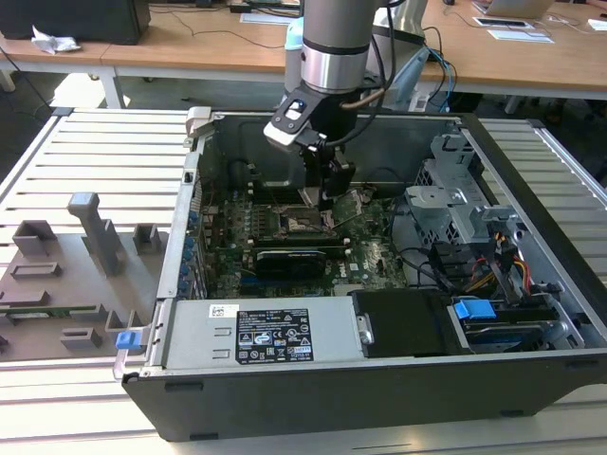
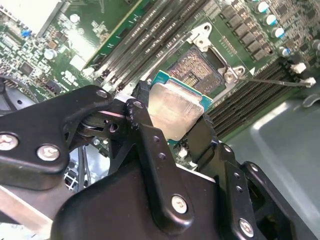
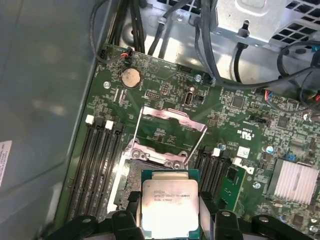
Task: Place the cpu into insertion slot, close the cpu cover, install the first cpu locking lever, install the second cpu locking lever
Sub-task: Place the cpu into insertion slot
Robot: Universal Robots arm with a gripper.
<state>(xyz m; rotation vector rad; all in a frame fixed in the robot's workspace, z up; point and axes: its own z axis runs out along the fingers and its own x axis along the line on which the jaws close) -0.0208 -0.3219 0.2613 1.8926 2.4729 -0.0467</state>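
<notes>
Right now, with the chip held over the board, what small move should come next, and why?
Probably a short sideways correction, then a gentle descent. The end effector grips the cpu above the open socket, the cpu cover stands open, and the cpu looks offset from the socket rather than seated.

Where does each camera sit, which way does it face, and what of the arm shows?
Exterior view: off the arm, above the open computer case, looking down into it; the arm and jaws show over the motherboard.
First wrist view: on the wrist, looking past the jaws onto the open cpu cover; jaw tips show.
Second wrist view: on the wrist, close behind the jaws, facing the socket; black jaw links show.
Both wrist views share the cpu clamped in the jaws.
</notes>
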